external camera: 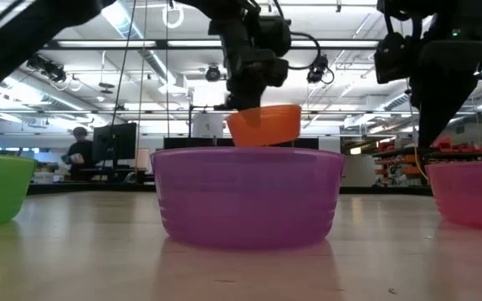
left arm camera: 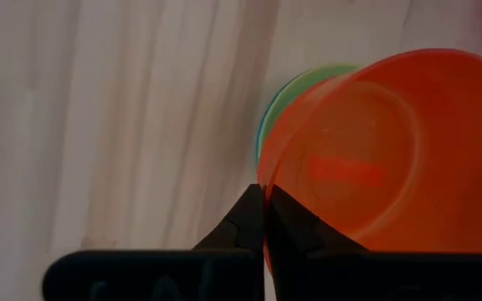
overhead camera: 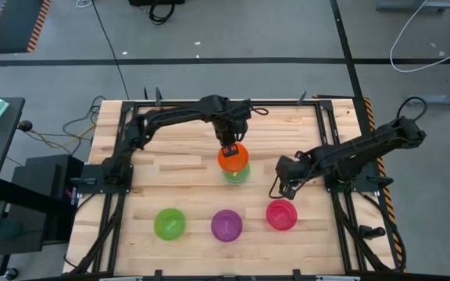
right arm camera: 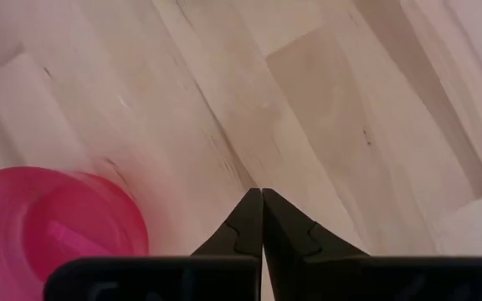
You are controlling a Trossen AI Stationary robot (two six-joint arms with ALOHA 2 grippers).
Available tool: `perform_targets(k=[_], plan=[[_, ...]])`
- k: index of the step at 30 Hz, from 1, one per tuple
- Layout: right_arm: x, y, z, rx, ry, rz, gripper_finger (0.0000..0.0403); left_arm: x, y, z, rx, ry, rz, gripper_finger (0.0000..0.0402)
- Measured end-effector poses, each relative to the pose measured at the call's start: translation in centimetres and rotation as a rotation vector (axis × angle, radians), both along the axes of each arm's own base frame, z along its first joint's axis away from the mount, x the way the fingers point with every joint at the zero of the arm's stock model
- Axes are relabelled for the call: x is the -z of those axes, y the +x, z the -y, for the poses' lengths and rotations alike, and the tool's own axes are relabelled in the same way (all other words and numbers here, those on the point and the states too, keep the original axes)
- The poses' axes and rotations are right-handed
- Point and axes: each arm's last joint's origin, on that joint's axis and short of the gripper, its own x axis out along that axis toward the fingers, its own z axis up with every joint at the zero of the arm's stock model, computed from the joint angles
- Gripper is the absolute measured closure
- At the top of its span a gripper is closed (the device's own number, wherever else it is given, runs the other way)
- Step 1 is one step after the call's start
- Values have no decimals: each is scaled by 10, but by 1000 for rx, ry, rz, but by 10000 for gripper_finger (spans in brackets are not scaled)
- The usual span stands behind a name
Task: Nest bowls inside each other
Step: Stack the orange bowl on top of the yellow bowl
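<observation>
- High view: left gripper (overhead camera: 229, 150) pinches the orange bowl's (overhead camera: 233, 157) rim, holding it above a green bowl (overhead camera: 237, 175).
- Right gripper (overhead camera: 277, 190), fingers together and empty, hangs just beside the pink-red bowl (overhead camera: 281, 215).

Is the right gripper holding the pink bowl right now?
No. In the right wrist view the right gripper is shut on nothing above bare wood, with the pink bowl off to one side, untouched.

Bowls: orange (overhead camera: 232, 157), green (overhead camera: 169, 223), purple (overhead camera: 226, 225), pink-red (overhead camera: 282, 215); wood table (overhead camera: 170, 176).
</observation>
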Motion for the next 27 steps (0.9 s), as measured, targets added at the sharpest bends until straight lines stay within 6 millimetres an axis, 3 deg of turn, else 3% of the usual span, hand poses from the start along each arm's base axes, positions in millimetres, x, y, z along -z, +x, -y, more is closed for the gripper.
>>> perform_targets(k=[7, 27], plan=[[0, -1, -5, -25, -39, 16, 392, 17, 14, -6, 28, -60, 5, 394], [-1, 1, -7, -29, -56, 38, 392, 42, 20, -5, 55, -101, -58, 394]])
